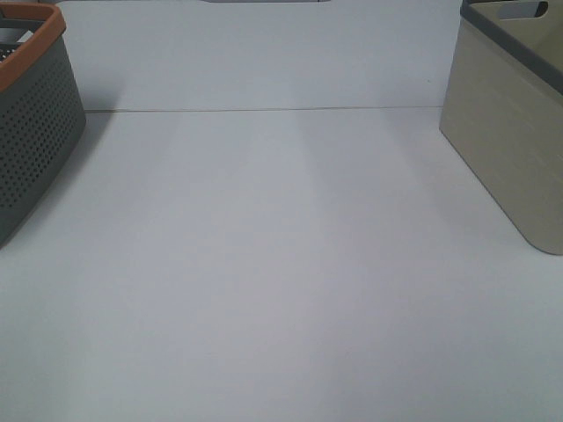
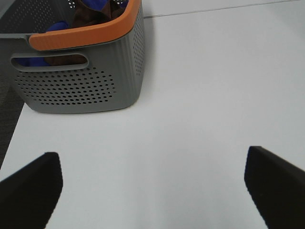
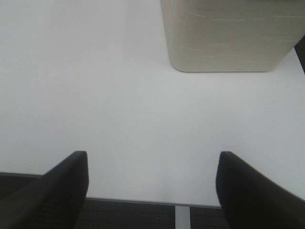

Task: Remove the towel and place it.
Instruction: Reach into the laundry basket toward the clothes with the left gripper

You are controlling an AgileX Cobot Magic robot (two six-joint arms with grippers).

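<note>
The towel [image 2: 58, 27] shows only as blue folds inside the grey basket [image 2: 81, 90] with the orange rim, next to something brown. It is bunched and mostly hidden, so I cannot tell its long axis or which way it points. The basket stands at the left edge of the white tabletop [image 1: 281, 264], and a beige bin [image 1: 510, 149] stands at the right edge. The left hand [image 2: 152, 191] is spread wide and the right hand [image 3: 152, 186] is part open, and both hold nothing.
</note>
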